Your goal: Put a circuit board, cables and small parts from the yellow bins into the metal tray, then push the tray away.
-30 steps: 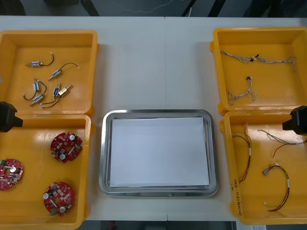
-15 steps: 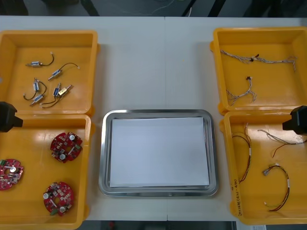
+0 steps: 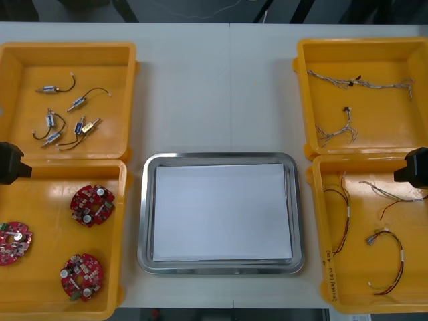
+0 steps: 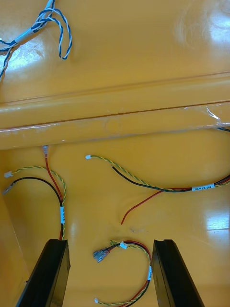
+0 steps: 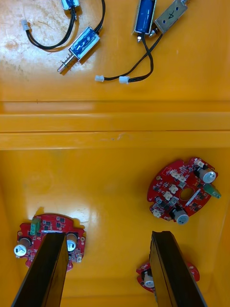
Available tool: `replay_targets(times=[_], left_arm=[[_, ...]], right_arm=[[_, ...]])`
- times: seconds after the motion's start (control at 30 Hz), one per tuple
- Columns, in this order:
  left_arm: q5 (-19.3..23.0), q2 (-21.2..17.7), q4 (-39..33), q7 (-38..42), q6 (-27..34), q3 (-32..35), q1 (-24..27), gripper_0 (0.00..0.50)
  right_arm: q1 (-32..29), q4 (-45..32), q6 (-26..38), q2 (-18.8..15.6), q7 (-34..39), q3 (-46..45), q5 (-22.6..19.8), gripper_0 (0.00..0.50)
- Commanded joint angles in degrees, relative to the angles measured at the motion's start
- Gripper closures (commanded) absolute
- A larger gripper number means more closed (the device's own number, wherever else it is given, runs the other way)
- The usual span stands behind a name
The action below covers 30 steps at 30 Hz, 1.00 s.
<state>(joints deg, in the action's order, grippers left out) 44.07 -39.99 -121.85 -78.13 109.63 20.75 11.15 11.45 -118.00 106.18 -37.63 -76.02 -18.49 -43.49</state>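
Looking down from the front, you have the metal tray (image 3: 219, 158) in the middle of the table (image 3: 214, 87), white inside with nothing on it. The yellow bins (image 3: 67, 47) flank it, two to a side. Take the tray as the dial's centre:
- At 10 o'clock lie the small metal parts (image 3: 67, 117) with their black leads.
- At 8 o'clock lie three round red circuit boards (image 3: 92, 204).
- At 2 o'clock lie the twisted blue and white cables (image 3: 358, 83).
- At 4 o'clock lie the red and yellow cables (image 3: 388, 261).

Your left gripper (image 3: 11, 162) sits at 9 o'clock, over the wall between the two left bins. Your right gripper (image 3: 414, 167) sits at 3 o'clock, over the wall between the two right bins.

On the right wrist camera, the jaws stand apart and hold nothing. The black fingers (image 4: 51, 273) hang above the red and yellow cables. One short curled cable lies between them, and longer ones lie beyond the tips. Past the bin wall you can see a loop of blue and white cable.

On the left wrist camera, the jaws are likewise spread and empty, over the circuit boards. One finger (image 5: 48, 268) covers part of a board, another board peeks out beside the other finger, and the third lies clear beyond that fingertip. The small metal parts lie past the bin wall.
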Motion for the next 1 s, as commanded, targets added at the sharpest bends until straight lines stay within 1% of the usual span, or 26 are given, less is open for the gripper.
replay_targets(times=[0.03, 0.47, 0.5, 0.53, 0.67, 0.7, 0.77, 0.8, 0.87, 0.93, 1.0], left_arm=[[0.41, -2.55, -0.31, -2.02, 0.37, 0.61, 1.33, 0.000], [0.41, -2.55, -0.31, -2.02, 0.37, 0.61, 1.33, 0.000], [0.49, -0.88, 1.00, -2.02, 0.37, -0.36, 0.27, 0.000], [0.58, -0.53, 1.36, -2.02, 0.37, -0.53, 0.18, 0.000], [0.76, -0.88, 1.62, -2.11, 0.37, -0.53, 0.89, 0.000], [0.93, -0.97, 1.62, -2.11, 0.37, -0.53, 1.06, 0.000], [1.02, -1.14, 1.62, -2.38, 0.37, -0.53, 1.06, 0.000], [1.28, -1.32, 1.62, -2.64, 0.37, -0.53, 1.06, 0.000], [2.34, -1.93, 1.53, -3.17, 0.37, -0.53, 1.06, 0.000], [4.27, -2.99, 1.62, -4.84, 0.37, -0.44, 0.97, 0.000], [5.06, -3.60, 1.62, -6.24, 0.37, -0.36, 0.62, 0.000]], right_arm=[[-0.64, -1.88, -0.10, 0.37, 0.61, -1.11, 0.25, 0.000], [-0.64, -1.88, -0.10, 0.37, 0.61, -1.11, 0.25, 0.000], [-0.64, -1.88, -0.10, 0.37, 0.61, -1.11, 0.25, 0.000], [-0.64, -1.88, -0.10, 0.37, 0.61, -1.11, 0.25, 0.000], [-0.64, -1.88, -0.10, 0.37, 0.61, -1.11, 0.25, 0.000], [0.41, -2.41, -0.71, 0.37, 0.79, -1.98, 0.33, 0.000], [0.50, -2.59, -1.50, 0.37, 0.79, -2.78, -0.11, 0.000], [1.11, -3.55, -2.30, 0.10, 0.88, -3.74, -0.37, 0.000], [1.11, -3.99, -2.30, 0.19, 0.96, -4.09, -0.55, 0.000], [1.11, -4.17, -2.12, 0.28, 1.05, -4.01, -0.63, 0.000], [1.11, -4.17, -2.12, 0.10, 1.05, -4.09, -0.72, 0.000]])
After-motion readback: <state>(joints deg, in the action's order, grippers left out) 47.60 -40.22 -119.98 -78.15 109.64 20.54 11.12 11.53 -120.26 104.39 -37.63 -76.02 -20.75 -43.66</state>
